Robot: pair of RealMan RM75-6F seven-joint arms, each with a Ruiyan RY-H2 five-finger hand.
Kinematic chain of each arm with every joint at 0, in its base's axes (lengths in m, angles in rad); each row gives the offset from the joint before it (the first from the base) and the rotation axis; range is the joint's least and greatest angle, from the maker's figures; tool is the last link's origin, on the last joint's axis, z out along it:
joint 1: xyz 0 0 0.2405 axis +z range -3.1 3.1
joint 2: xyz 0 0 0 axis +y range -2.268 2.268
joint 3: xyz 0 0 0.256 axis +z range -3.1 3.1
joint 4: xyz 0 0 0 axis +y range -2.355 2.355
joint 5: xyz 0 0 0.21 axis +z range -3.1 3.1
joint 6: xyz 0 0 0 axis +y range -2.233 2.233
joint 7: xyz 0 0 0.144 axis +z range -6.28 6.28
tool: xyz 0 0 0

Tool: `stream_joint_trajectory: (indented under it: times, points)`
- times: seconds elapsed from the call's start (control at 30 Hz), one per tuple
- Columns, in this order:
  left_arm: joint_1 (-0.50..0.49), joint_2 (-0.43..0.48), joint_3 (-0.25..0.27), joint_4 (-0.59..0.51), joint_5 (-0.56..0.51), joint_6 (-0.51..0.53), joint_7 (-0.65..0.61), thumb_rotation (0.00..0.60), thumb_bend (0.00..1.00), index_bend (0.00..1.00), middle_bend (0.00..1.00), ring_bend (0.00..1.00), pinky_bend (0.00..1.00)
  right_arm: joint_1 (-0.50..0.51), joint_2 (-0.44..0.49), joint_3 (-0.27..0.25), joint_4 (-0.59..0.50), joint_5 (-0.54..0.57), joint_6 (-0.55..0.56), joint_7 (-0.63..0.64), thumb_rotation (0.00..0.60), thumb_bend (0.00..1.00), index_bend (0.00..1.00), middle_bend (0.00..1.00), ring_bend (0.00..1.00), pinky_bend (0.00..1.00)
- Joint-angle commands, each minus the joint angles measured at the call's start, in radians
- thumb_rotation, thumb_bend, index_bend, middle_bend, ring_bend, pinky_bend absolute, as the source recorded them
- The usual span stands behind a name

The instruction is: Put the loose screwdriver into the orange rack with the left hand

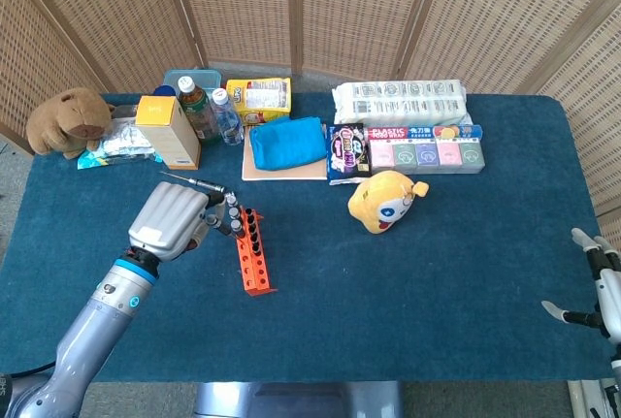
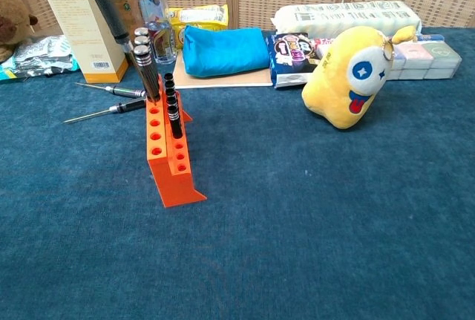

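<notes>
**Inspector:** Screwdriver [image 2: 106, 5] first, then the rest by size. Where is it?

**Assistant:** Held by the left hand [image 1: 176, 220], tilted, its knurled dark handle up and its thin shaft slanting down toward the far end of the orange rack [image 2: 170, 158]. Whether the tip has reached a hole cannot be told.

**Inspector:** Largest items?

**Assistant:** Table [image 1: 408, 282] covered in dark blue napped cloth. On its far edge, a long white wrapped pack [image 1: 400, 102] with small print, not legible. Beside it a flat box [image 1: 425, 149] of pastel squares; its red band reads "PLASTIC", the remainder too small. A soft blue pouch [image 1: 287, 142] lies on a tan board.

**Inspector:** Mid-sized?

**Assistant:** Brown plush animal [image 1: 66, 120] at the far left; yellow plush toy [image 2: 351, 73], rounded, with a blue eye and red tongue. A tall tan carton [image 2: 74, 27] carries a barcode label.

**Inspector:** Rack details?

**Assistant:** Wedge-shaped plastic, two rows of round holes, several ribbed metal-capped handles standing at the far end.

**Inspector:** Smallest?

**Assistant:** Two slim screwdrivers [image 2: 104, 110] lying on the cloth left of the rack.

**Inspector:** Right hand?

**Assistant:** Right hand [image 1: 600, 287] at the table's near right edge, fingers apart, grasping nothing.
</notes>
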Motion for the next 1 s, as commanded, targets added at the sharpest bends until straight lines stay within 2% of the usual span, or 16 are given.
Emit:
stream_joint_trajectory:
  times: [0.03, 1.0]
  points:
    - [-0.004, -0.004, 0.001, 0.000, -0.003, 0.006, 0.005, 0.600, 0.39, 0.53, 1.00, 1.00, 1.00, 0.000, 0.001, 0.000, 0.000, 0.000, 0.000, 0.002, 0.600, 0.05, 0.00, 0.15, 0.01, 0.00]
    - [-0.028, -0.024, 0.015, 0.000, -0.009, 0.012, 0.002, 0.600, 0.39, 0.53, 1.00, 1.00, 1.00, -0.005, 0.009, 0.002, -0.003, -0.004, 0.007, 0.018, 0.600, 0.05, 0.00, 0.15, 0.01, 0.00]
